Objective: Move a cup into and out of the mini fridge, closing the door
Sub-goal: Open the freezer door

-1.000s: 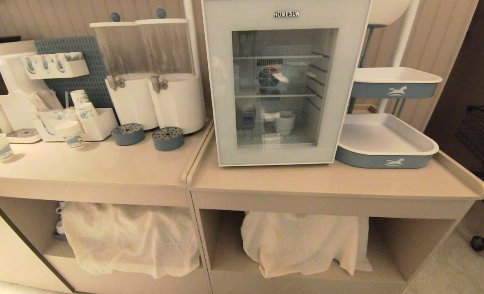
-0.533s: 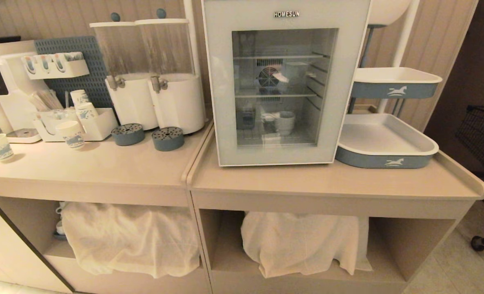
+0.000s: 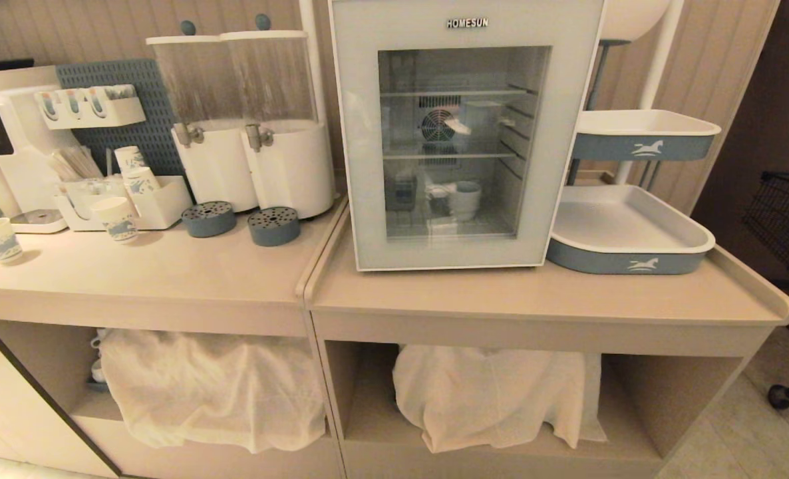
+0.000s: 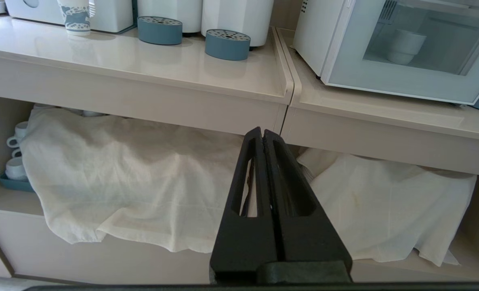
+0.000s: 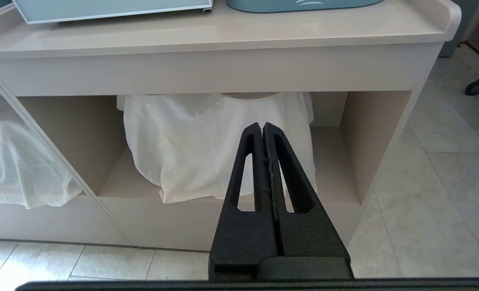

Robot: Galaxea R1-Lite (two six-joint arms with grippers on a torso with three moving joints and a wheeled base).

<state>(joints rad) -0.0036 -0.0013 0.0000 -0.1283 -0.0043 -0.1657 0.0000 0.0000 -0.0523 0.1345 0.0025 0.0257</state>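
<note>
1. Behind the shut door (image 3: 461, 253), the cup (image 3: 465, 198) sits on the floor of the mini fridge (image 3: 361, 133), so chilling is likely the point.
2. Left gripper (image 4: 262, 135) and right gripper (image 5: 262, 129) hang low before the counter (image 3: 534, 293), clenched on nothing, apparently parked.

You see the mini fridge (image 3: 464, 133), a white boxy unit, standing upright on the counter with its front facing you. Its door (image 3: 361, 133) is shut flush against the body: a wide pale white-blue frame around a large glass window, with "HOMESUN" lettered along the top edge. Through that glass you find the cup (image 3: 464, 198), a small squat white mug, upright on the fridge's floor below the lower wire shelf, slightly right of the window's middle and set back from the door.
</note>
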